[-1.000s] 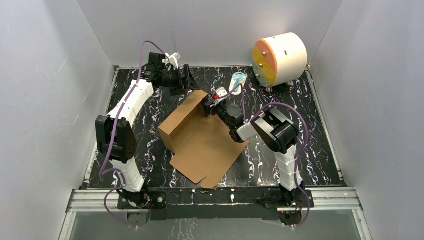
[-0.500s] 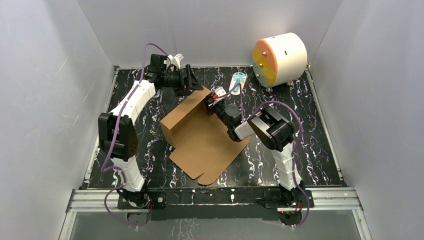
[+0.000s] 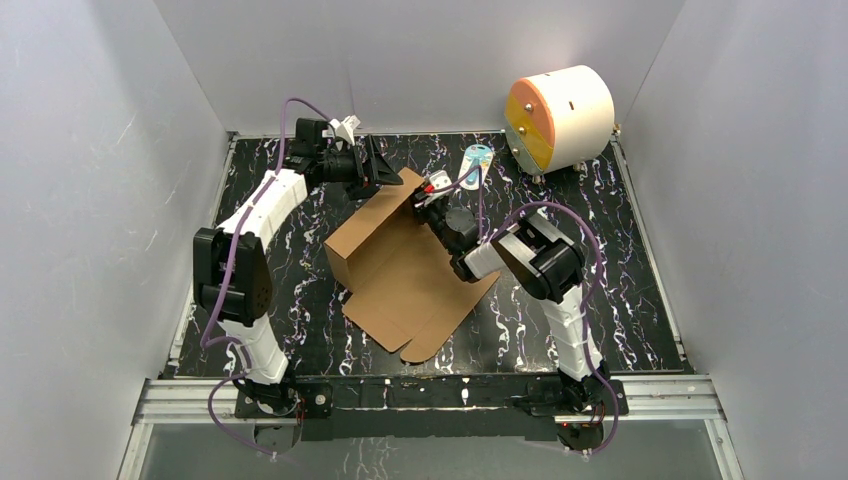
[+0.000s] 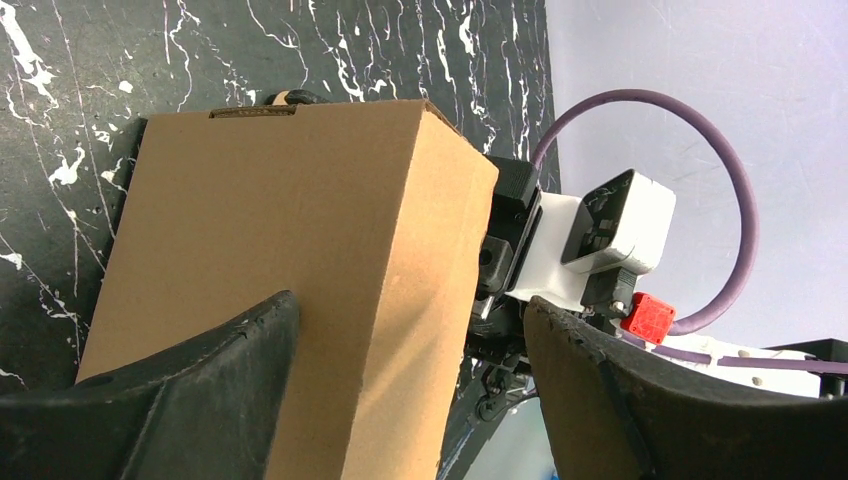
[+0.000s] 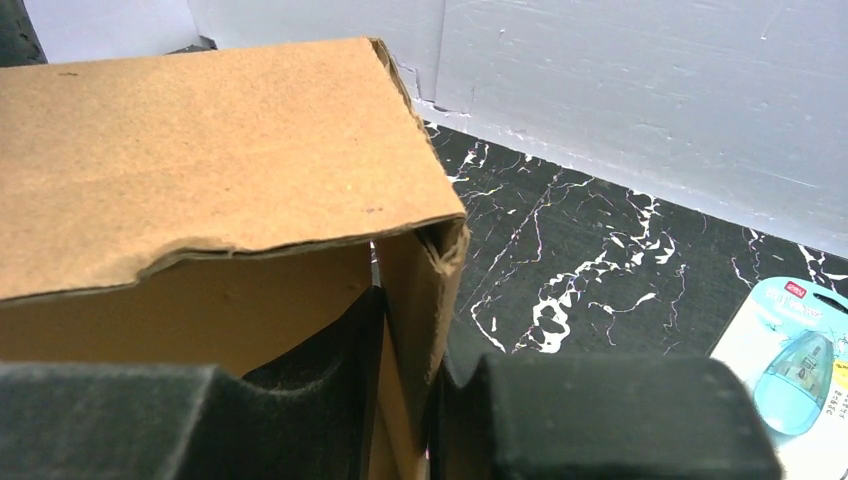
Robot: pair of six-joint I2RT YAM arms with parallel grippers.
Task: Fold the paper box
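Cardboard wall of the paper box [image 3: 400,270] is where our right tool [image 3: 428,203] has just clamped (left tool [image 3: 388,172] stands spread apart), so we judge it secured for folding.

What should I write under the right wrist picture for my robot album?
Right pincer pinching a side wall of the brown paper box, teal packet nearby.

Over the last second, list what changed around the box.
The right gripper closed on an upright wall of the paper box, which slid slightly toward the back. The left gripper stayed open beside it; the white-and-orange cylinder and blue packet did not move.
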